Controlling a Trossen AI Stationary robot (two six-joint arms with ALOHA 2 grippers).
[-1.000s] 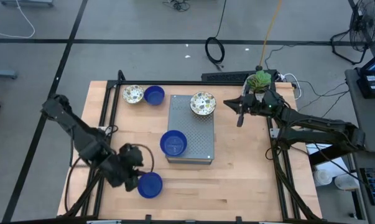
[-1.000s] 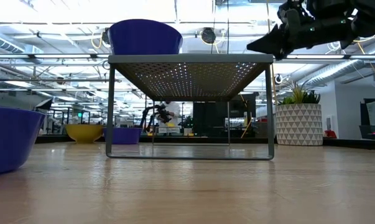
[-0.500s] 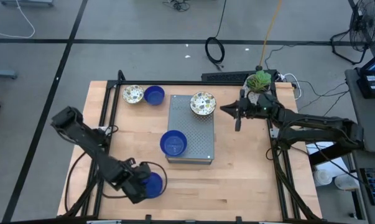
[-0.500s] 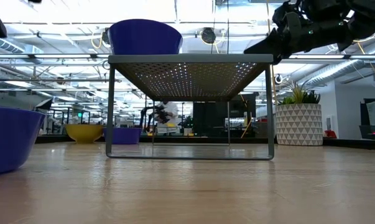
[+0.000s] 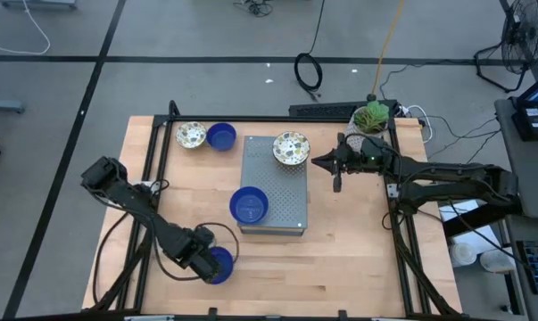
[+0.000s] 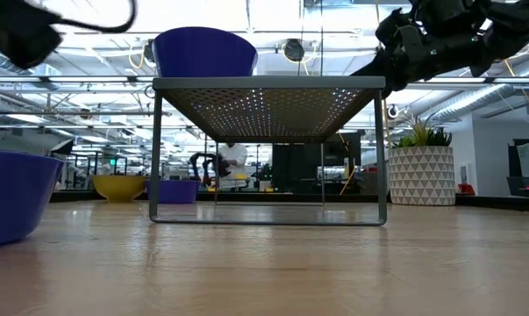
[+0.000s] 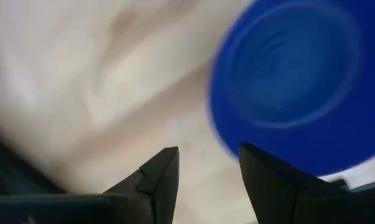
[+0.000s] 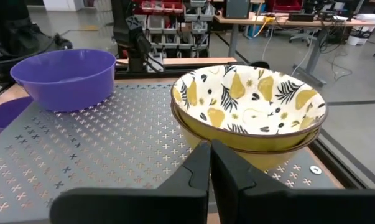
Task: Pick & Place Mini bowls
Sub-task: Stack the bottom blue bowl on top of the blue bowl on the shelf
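Observation:
A grey perforated stand (image 5: 286, 192) carries a blue mini bowl (image 5: 249, 205) and a cream patterned mini bowl (image 5: 291, 148), which in the right wrist view sits nested in a second bowl (image 8: 249, 106). My right gripper (image 5: 320, 161) is shut and hovers level just right of that patterned bowl, with its tips (image 8: 210, 155) pointing at it. My left gripper (image 5: 206, 259) is open above the table beside a blue bowl (image 5: 219, 266) standing near the near edge (image 7: 299, 81). Another patterned bowl (image 5: 191, 135) and blue bowl (image 5: 221, 136) stand at the far left.
A white pot with a green plant (image 5: 371, 117) stands behind my right arm at the far right corner. A black frame (image 5: 157, 152) runs along the table's edges. Bare wood lies right of the stand and along the near edge (image 5: 340, 259).
My left gripper has swung toward the near edge and closer to the blue bowl there, the arm folding lower. My right gripper has moved left toward the patterned bowl on the stand. No bowl has moved.

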